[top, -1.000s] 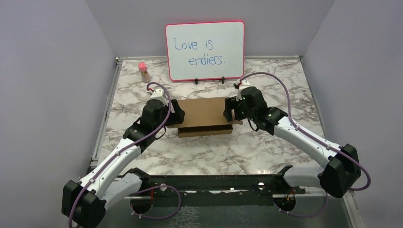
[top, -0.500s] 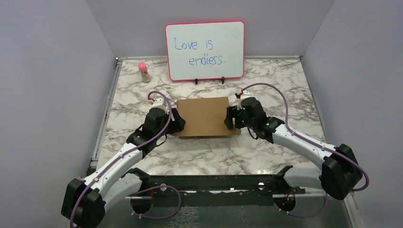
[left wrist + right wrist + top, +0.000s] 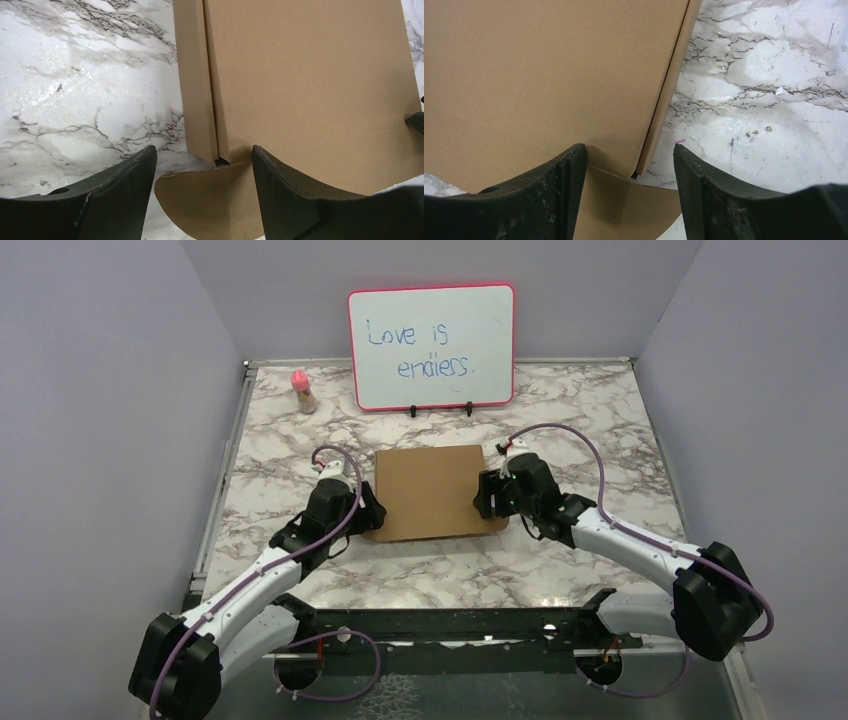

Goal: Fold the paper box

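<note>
The left gripper (image 3: 202,159) has its jaws parted astride the rounded left tab (image 3: 200,205) of the plain brown, shallow cardboard paper box (image 3: 435,490), seemingly to tuck it in. The box lies flat mid-table on the white marble-patterned tabletop (image 3: 600,420), between both arms. The right gripper (image 3: 629,155) mirrors this, jaws parted around the rounded right tab (image 3: 624,200), clasping nothing.
</note>
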Available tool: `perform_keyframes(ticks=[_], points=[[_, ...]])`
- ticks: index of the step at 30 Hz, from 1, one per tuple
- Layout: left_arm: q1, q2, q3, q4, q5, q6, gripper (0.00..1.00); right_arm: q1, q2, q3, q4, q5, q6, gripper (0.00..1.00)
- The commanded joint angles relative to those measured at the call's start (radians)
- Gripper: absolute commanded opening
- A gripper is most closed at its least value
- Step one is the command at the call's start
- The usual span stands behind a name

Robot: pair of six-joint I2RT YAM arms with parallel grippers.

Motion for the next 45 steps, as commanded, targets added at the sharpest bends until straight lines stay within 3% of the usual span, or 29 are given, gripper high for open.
perform_keyframes(ticks=[1, 16, 25, 30, 36, 39, 45], points=[[0.007, 0.005, -0.031, 0.016, -0.037, -0.006, 0.69, -0.007, 0.015, -0.020, 0.042, -0.012, 0.000, 0.68], [0.008, 0.087, -0.151, 0.133, -0.034, -0.033, 0.62, -0.031, 0.112, -0.209, 0.244, -0.062, 0.070, 0.56], [0.014, 0.042, -0.118, 0.234, -0.011, -0.020, 0.62, -0.033, 0.007, -0.182, 0.232, -0.057, 0.037, 0.54], [0.037, 0.107, -0.049, 0.279, 0.016, 0.000, 0.63, -0.033, -0.011, -0.090, 0.163, -0.073, -0.022, 0.67], [0.108, 0.168, 0.020, 0.297, 0.080, -0.013, 0.67, -0.032, -0.045, -0.028, 0.125, -0.093, -0.057, 0.74], [0.139, 0.202, 0.034, 0.329, 0.143, -0.024, 0.69, -0.033, -0.054, -0.013, 0.139, -0.152, -0.115, 0.85], [0.164, 0.383, 0.113, 0.400, 0.237, -0.034, 0.69, -0.032, 0.021, 0.059, 0.110, -0.269, -0.177, 0.87]])
